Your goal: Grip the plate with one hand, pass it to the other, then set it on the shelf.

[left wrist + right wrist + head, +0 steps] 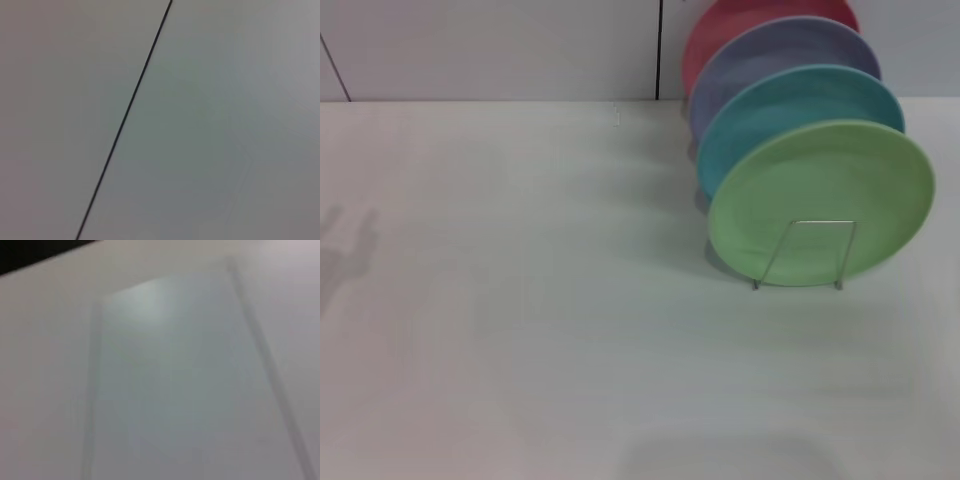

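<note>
Four round plates standing on edge in row on white matte counter (520,330): green plate (820,195) sitting frontmost in shelf (805,252), thin bent-wire loop crossing its face; turquoise plate (790,105), lavender plate (770,55), red plate (720,25) overlapping behind. Neither end effector showing; both part open.

Tabletop (520,330): white, plain, matte; runs back to a pale wall with a dark vertical seam.
Shelf (805,252): thin silver wire rack standing on the tabletop at the right, its front loop upright.
Plate (820,200): light green, on edge in the shelf's front slot, leaning slightly back.
Turquoise plate (790,105): on edge, just behind the green one.
Lavender plate (770,55): on edge, next back.
Red plate (720,30): rearmost, partly hidden.
Shadows: faint grey patch at the tabletop's left edge.
</note>
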Available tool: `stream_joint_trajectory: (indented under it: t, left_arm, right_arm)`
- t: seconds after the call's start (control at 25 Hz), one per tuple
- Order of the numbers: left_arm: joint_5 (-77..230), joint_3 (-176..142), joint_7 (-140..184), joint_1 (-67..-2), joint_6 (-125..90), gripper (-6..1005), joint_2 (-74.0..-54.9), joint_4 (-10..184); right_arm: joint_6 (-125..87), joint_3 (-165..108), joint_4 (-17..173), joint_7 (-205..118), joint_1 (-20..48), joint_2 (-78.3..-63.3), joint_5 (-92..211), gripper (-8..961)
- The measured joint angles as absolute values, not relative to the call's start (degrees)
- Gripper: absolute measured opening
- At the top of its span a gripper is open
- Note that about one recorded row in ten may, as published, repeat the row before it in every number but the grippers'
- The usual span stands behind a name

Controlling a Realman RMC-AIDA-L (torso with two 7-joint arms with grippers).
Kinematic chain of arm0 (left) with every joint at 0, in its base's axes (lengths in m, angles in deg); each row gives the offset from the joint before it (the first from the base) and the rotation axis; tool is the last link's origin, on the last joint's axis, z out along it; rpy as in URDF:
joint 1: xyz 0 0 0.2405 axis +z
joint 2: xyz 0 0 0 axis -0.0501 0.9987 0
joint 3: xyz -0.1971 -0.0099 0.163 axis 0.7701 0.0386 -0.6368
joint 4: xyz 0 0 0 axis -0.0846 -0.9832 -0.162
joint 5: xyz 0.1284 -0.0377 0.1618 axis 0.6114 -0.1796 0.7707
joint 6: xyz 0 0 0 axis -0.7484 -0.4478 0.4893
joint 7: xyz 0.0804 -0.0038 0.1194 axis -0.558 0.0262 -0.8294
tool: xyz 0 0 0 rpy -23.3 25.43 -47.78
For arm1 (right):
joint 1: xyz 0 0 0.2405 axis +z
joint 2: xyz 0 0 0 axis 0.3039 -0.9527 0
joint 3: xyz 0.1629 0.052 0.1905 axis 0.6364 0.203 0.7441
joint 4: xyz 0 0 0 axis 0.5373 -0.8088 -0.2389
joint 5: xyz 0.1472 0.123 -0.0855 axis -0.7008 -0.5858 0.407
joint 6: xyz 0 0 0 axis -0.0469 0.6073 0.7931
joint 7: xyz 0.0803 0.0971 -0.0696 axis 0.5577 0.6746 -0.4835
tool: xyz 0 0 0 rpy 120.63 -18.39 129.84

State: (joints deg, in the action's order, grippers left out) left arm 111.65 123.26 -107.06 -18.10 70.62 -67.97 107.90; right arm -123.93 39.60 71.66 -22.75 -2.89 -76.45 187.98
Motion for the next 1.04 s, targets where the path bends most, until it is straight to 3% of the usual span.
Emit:
stream_joint_trajectory:
  t: [0.28,0.44,0.68,1.04]
  left_arm:
    - [111.4,125.9,-116.3,-14.9,74.9,531,-67.92,109.1]
    - [111.4,128.9,-119.6,-14.2,74.7,536,-67.89,108.6]
    - [111.4,130.9,-126.9,-13.3,73.1,772,-67.74,107.3]
    - [111.4,132.1,-132.0,-15.4,70.8,835,-67.76,104.0]
  right_arm:
    - [-118.2,40.0,83.0,-8.2,-1.5,-73.77,176.4,317]
    - [-117.4,39.9,84.1,-7.2,-1.8,-73.66,172.3,535]
    - [-110.1,39.9,84.0,-6.9,-1.3,-73.86,165.5,708]
    - [-104.9,39.1,83.7,-11.4,1.5,-74.41,165.7,708]
